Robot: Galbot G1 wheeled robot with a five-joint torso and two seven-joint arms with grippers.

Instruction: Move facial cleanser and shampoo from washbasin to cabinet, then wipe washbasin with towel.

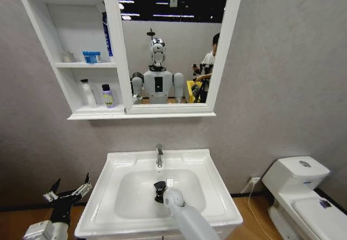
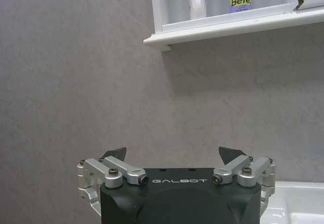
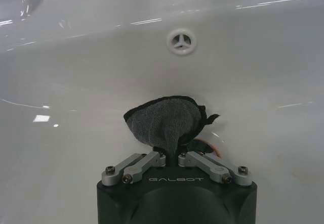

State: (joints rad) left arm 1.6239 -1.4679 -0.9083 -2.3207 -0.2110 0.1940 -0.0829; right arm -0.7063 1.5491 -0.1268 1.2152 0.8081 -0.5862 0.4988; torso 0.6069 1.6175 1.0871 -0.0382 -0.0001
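Grey towel (image 3: pixel 169 123) sits pinched between the right gripper (image 3: pixel 174 155)'s closed fingers, pressed into the washbasin (image 3: pixel 76 82).

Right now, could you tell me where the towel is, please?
The towel is inside the washbasin bowl, pinched in the right gripper and pressed against the white surface, just below the overflow hole and the tap.

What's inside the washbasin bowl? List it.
The right gripper presses the dark towel against the washbasin bowl. The towel covers the surface beneath it.
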